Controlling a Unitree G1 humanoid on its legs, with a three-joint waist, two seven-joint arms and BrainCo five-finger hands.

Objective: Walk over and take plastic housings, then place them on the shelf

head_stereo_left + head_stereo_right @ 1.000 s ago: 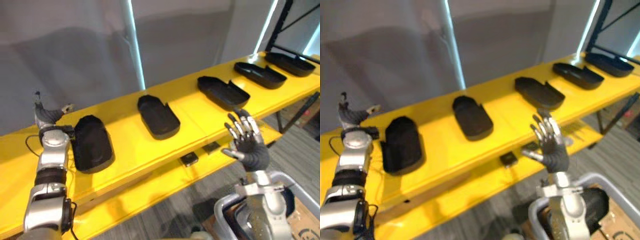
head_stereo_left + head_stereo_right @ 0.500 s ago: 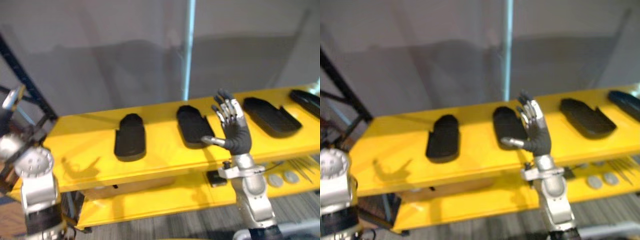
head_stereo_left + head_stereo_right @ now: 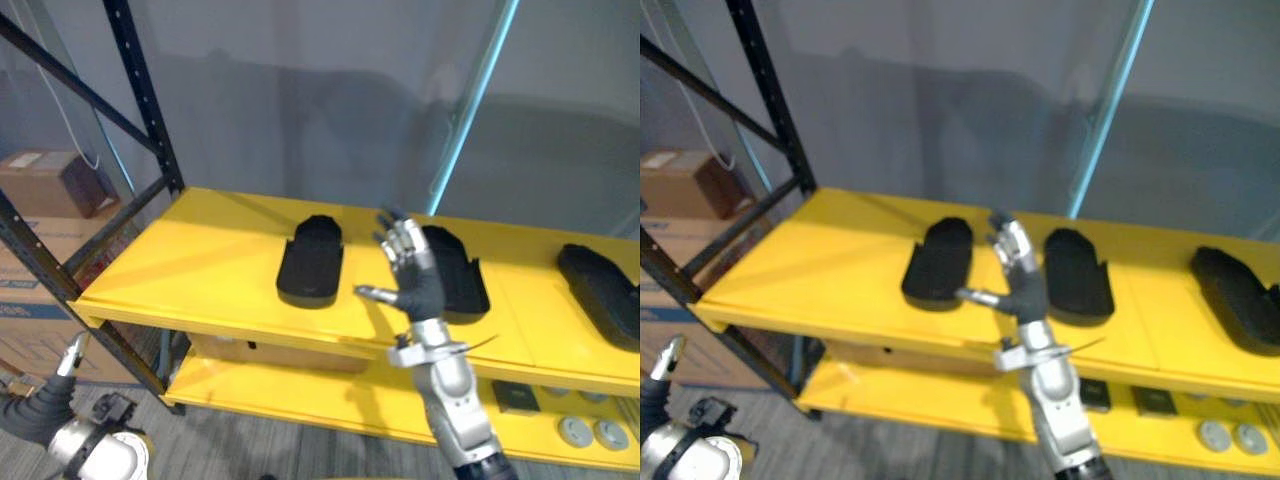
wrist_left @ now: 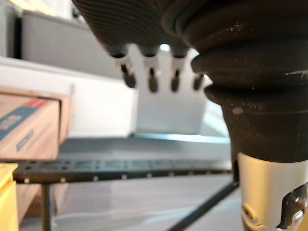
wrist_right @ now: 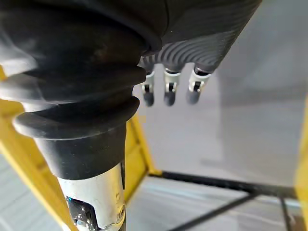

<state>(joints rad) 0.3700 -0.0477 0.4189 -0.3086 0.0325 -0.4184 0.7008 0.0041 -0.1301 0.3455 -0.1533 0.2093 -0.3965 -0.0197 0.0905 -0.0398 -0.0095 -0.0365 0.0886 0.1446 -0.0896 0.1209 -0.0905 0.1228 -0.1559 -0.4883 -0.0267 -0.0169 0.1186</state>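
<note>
Three housings [image 3: 311, 262] sit spaced on the shelf [image 3: 180, 255], seemingly delivered. Right hand [image 3: 412, 282] hovers spread, empty; left hand [image 3: 40, 410] is raised open at seven o'clock.

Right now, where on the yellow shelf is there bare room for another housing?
Widest: left end of the yellow shelf, between the black rack post and the leftmost housing. Smaller: between the middle housing and right housing. Crowded around the raised right hand.

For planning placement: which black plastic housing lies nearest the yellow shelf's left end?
The black plastic housing left of the right hand; both others lie right of it.
</note>
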